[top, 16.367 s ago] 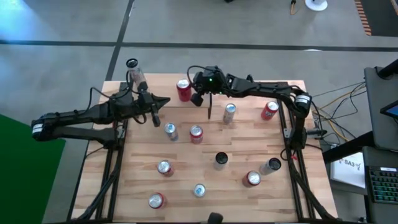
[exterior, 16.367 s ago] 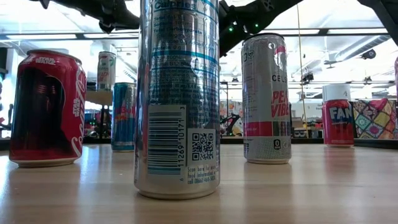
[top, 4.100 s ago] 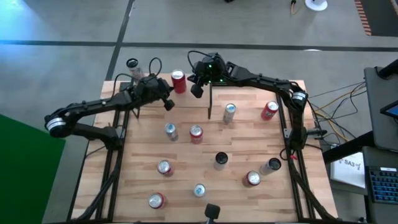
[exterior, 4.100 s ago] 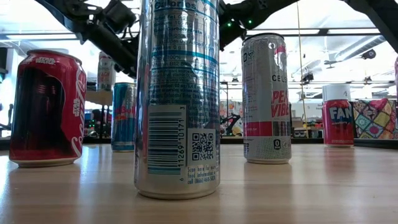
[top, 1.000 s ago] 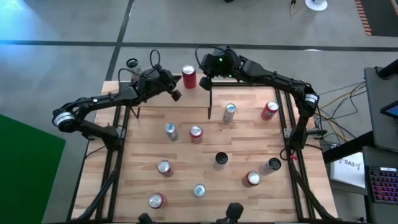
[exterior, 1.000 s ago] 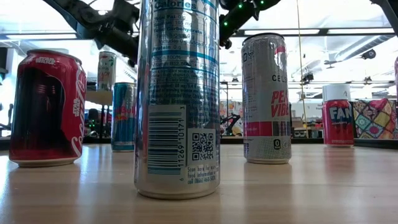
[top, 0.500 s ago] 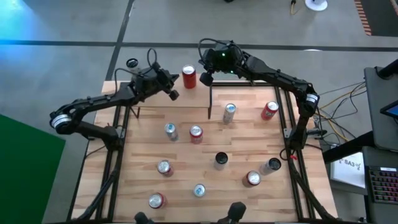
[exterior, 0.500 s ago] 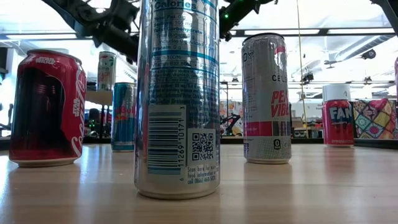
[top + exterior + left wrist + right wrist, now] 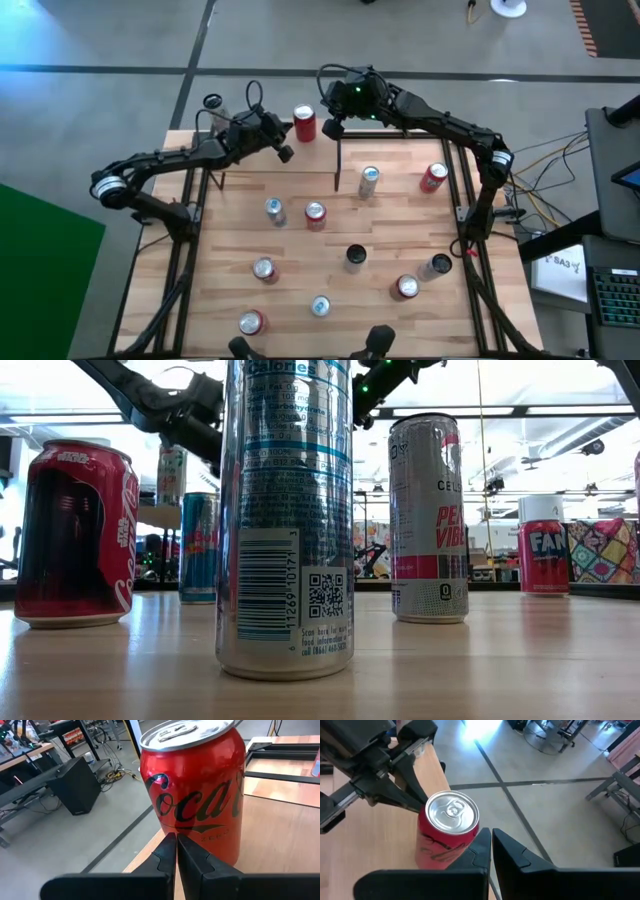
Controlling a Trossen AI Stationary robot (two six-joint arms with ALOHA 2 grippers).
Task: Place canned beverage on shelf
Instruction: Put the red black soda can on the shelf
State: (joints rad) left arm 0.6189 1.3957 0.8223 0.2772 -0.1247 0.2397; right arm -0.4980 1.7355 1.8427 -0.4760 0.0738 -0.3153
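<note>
the scene is brightly and evenly lit from overhead. in the high view a pale blue glare washes the floor (image 9: 60,40) at the far left corner, and the arms cast only faint, soft shadows on the wooden surface (image 9: 400,250). in the low view the ceiling lights (image 9: 500,410) blow out to white, the surface shows a soft sheen, and the nearest can (image 9: 286,510) is sharp while the room behind is hazy. in the right wrist view a bright patch glares on the floor.
</note>
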